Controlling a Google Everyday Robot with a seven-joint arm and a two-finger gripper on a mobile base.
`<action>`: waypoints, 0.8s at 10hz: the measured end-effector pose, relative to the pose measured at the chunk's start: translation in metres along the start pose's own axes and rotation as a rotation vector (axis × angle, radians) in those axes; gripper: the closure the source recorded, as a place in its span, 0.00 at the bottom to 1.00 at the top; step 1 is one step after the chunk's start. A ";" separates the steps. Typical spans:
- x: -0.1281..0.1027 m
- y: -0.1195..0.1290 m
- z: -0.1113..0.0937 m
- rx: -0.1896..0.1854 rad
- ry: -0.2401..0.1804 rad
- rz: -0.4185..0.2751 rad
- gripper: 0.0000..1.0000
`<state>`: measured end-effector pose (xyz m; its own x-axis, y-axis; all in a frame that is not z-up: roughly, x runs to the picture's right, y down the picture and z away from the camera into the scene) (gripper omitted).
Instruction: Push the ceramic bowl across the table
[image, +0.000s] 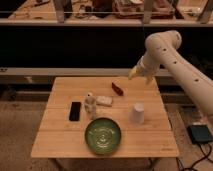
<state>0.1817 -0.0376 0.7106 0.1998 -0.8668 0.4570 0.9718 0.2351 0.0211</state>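
Nothing is pushed yet: the ceramic bowl (102, 135) sits untouched at the lower centre of the table (152, 144). The gripper (140, 76) hovers upper right, well apart from it; its jaws are partly open.

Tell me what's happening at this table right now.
A one-armed robot is set to push the ceramic bowl across the table. The gripper hovers over the table's far right edge, close to a small reddish item and well away from the bowl. The green bowl sits near the front edge, untouched. A white cup, a black phone, a small bottle and a pale flat packet lie mid-table.
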 end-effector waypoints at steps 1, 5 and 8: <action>-0.018 0.001 -0.004 -0.009 -0.008 -0.026 0.40; -0.109 0.014 0.027 0.015 -0.037 -0.054 0.40; -0.151 0.025 0.055 0.042 -0.051 -0.038 0.40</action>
<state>0.1684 0.1236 0.6909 0.1547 -0.8523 0.4996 0.9722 0.2213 0.0764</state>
